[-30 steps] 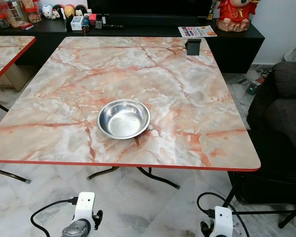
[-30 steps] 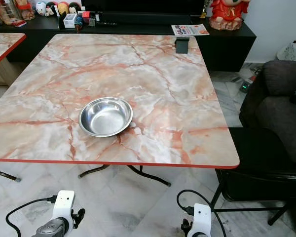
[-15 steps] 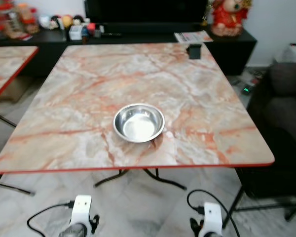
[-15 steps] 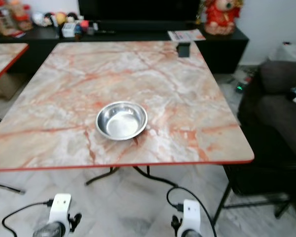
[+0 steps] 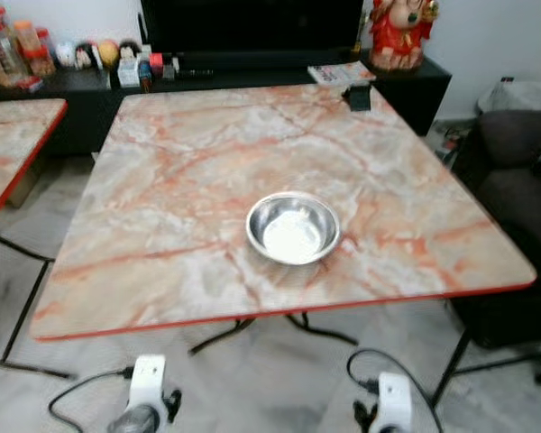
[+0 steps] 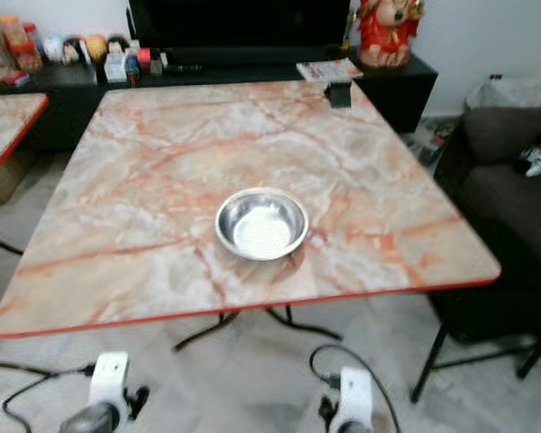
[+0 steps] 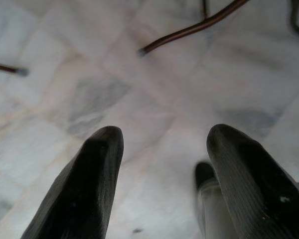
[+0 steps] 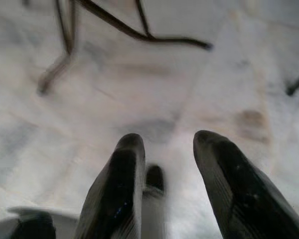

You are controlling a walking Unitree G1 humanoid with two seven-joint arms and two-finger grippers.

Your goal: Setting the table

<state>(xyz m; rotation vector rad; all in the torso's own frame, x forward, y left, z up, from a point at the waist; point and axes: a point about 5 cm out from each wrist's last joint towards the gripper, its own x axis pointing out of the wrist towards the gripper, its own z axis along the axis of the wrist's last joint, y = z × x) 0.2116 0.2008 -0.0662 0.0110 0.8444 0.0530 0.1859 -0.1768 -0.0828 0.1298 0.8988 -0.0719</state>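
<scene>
Your left gripper (image 7: 162,184) and right gripper (image 8: 169,186) hang parted, empty; blur may misjudge the bowl (image 5: 293,227) at twelve o'clock on the table (image 5: 162,180).

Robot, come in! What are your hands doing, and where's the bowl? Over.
Left hand and right hand open, empty, hanging low over the floor. Steel bowl empty, near the front of the marble table. Nothing around the bowl.

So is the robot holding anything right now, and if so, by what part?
Nothing is held. Both grippers hang low over the floor with fingers apart: left gripper, right gripper. The steel bowl sits untouched on the table.
</scene>
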